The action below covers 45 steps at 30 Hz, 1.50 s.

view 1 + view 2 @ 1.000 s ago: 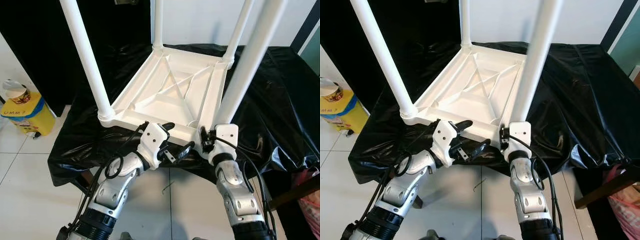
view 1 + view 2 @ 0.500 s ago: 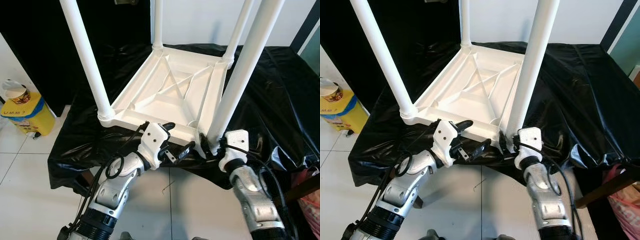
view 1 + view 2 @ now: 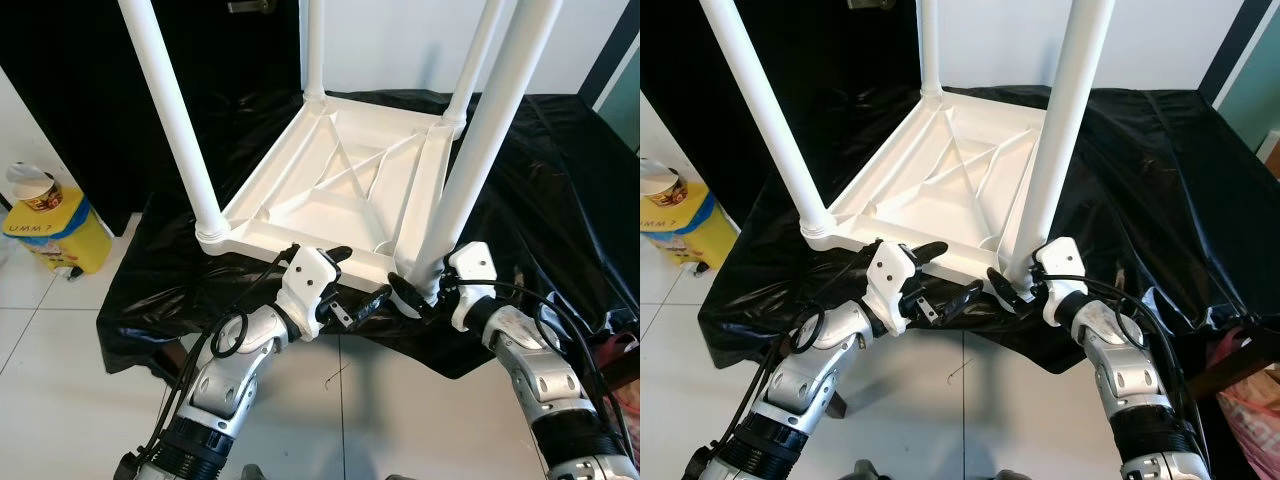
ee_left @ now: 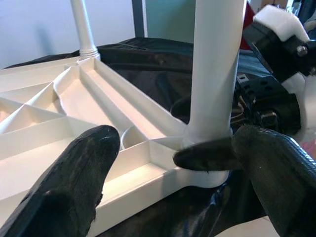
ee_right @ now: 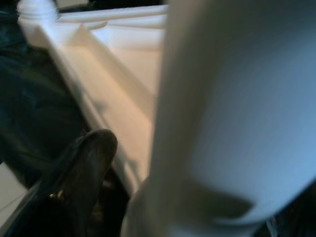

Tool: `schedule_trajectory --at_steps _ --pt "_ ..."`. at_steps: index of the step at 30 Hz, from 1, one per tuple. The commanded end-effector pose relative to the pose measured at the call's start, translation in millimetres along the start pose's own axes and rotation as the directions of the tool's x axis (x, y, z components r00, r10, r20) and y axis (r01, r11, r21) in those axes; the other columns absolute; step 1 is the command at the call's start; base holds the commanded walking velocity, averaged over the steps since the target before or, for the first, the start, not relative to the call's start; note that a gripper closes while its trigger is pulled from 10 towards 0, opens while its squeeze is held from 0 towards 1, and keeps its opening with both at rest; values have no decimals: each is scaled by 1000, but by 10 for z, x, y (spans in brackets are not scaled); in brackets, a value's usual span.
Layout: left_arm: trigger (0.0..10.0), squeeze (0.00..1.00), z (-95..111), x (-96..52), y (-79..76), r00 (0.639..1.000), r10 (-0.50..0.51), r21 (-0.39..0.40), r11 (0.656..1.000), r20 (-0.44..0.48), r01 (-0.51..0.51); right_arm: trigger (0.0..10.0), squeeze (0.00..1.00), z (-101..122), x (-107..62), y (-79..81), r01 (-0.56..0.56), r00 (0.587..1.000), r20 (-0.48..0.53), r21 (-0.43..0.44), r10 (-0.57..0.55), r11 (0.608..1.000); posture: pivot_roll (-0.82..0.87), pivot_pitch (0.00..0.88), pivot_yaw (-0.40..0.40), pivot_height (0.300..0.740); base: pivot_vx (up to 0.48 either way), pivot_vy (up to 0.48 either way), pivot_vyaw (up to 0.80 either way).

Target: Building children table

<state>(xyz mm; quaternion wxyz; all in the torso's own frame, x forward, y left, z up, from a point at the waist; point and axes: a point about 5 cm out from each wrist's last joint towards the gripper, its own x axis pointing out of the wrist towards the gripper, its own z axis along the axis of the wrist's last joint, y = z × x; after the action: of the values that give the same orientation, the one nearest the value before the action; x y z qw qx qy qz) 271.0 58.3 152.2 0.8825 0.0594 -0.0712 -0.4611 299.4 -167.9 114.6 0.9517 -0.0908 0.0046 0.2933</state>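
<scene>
White children's table [image 3: 340, 185] lies upside down on black-draped surface [image 3: 560, 200], four legs up. Right gripper [image 3: 412, 296] clasps base of near-right leg [image 3: 480, 150]. Left gripper [image 3: 352, 282], fingers spread, straddles tabletop's near edge beside that leg.

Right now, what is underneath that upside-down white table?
The white table lies top-down on a black plastic sheet draped over some support. The sheet hides what that support is; only parts of its dark wooden legs and tiled floor show below.
</scene>
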Motion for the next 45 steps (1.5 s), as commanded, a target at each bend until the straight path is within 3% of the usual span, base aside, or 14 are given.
schedule_trajectory --at_steps 1,2,3,4,5,17,18,30,36,39,43,45 --pt "10000 0 9 14 -23 1000 -26 2 1000 4 26 6078 0 -27 13 12 -13 1000 -10 -6 13 1000 -26 29 -18 740 0 0 0" --pt "10000 0 9 14 -23 1000 -26 2 1000 4 26 6078 0 -27 13 12 -13 1000 -10 -6 13 1000 -26 29 -18 740 0 0 0" --pt "10000 0 11 13 -21 1000 -23 3 1000 4 23 3333 0 -34 27 11 -16 1000 -11 -6 16 1000 -26 29 -18 740 0 0 0" --pt "10000 0 11 13 -21 1000 -23 3 1000 4 23 3333 0 -34 27 11 -16 1000 -11 -6 16 1000 -26 29 -18 740 0 0 0" --pt "10000 0 15 4 -16 1000 -16 3 1000 4 16 0 0 -45 35 10 -24 1000 -11 0 24 1000 -13 37 -27 740 0 0 0" --pt "10000 0 8 -42 -13 1000 15 -4 1000 -1 -15 0 0 -134 6 -3 -25 999 -32 10 26 1000 -5 52 -34 740 0 0 0" --pt "10000 0 9 -43 -9 1000 15 -4 1000 -1 -15 10000 0 -144 4 -2 -17 999 -32 16 17 1000 -7 53 -32 740 0 0 0" --pt "10000 0 6 -39 -23 1000 4 -8 1000 -3 -4 10000 0 -161 -42 30 145 989 -18 17 -145 989 -23 64 -28 740 0 0 0" --pt "10000 0 4 -37 -38 1000 0 -13 1000 -4 0 10000 0 -136 -55 121 270 963 -4 21 -270 963 -28 67 -28 740 0 0 0" --pt "10000 0 0 -33 -48 1000 -3 -17 1000 -4 3 10000 0 -187 -59 154 416 909 -40 55 -414 908 -29 71 -26 740 0 0 0" --pt "10000 0 1 -32 -52 1000 -5 -18 1000 -4 5 10000 0 -215 -59 179 462 887 -62 60 -458 885 -29 72 -26 740 0 0 0" --pt "10000 0 0 -38 -52 1000 -5 -18 1000 -5 5 10000 0 -236 -41 252 514 857 -83 68 -508 855 -24 75 -28 740 0 0 0"
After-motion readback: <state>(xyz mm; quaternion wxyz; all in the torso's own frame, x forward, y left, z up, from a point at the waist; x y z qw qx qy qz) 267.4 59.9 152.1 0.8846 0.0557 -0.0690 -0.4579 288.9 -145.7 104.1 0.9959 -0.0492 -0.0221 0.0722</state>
